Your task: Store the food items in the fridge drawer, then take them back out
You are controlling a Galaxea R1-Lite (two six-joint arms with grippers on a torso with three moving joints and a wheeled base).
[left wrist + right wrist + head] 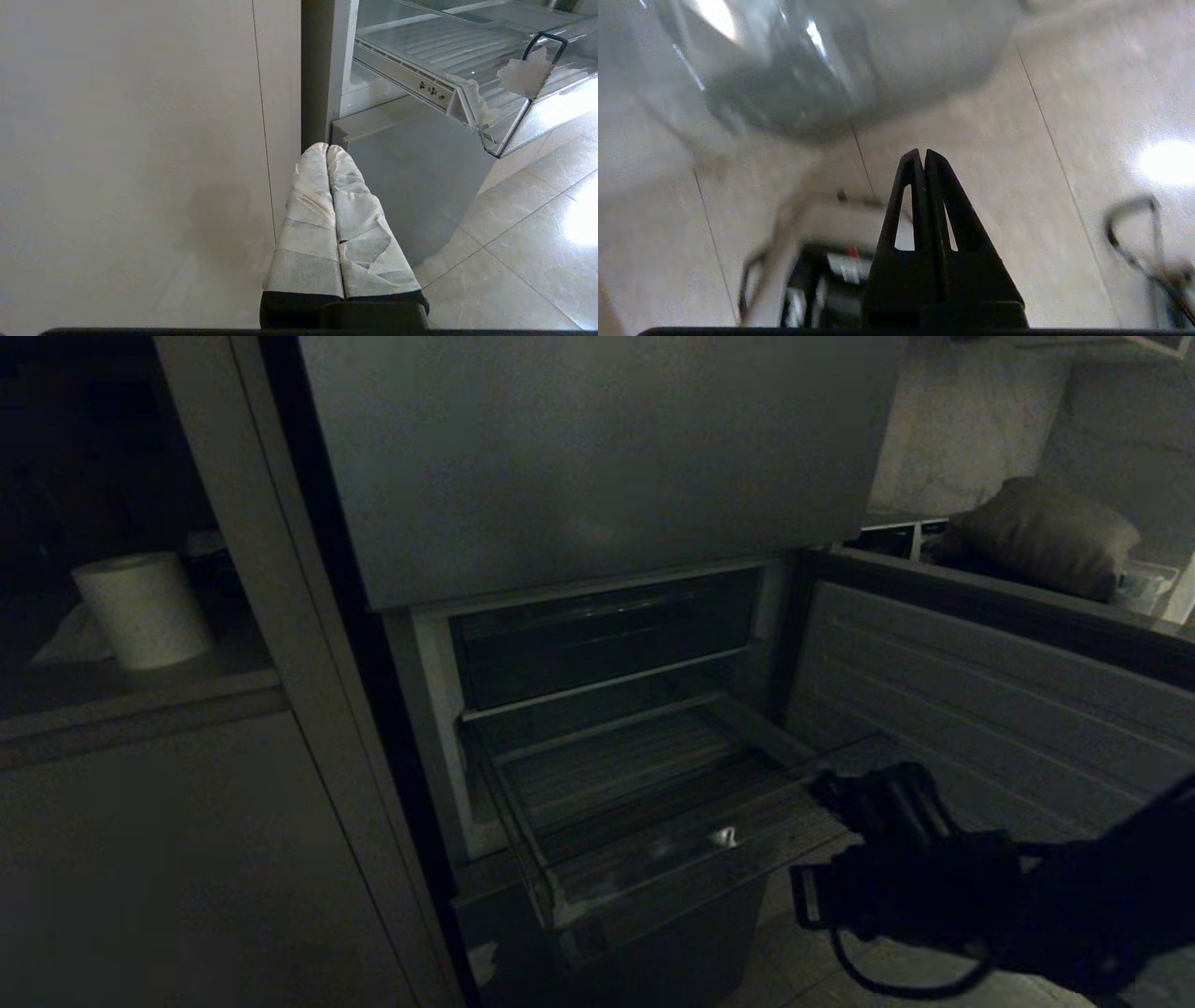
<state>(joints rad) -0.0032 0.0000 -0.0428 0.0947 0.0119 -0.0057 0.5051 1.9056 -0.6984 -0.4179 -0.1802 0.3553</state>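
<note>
Drawer (644, 821) pulled out, no food visible; right gripper (826, 793) closed, empty, just beside drawer's front right corner.

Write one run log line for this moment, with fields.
drawer: clear plastic fridge drawer pulled out, no food seen inside | right tool: shut, empty, beside drawer front | left tool: shut, parked low

- The fridge drawer (644, 803): clear plastic bin with ribbed floor, pulled well out of the open lower compartment, its glossy front lip pointing toward five o'clock.
- Nothing lies inside it.
</note>
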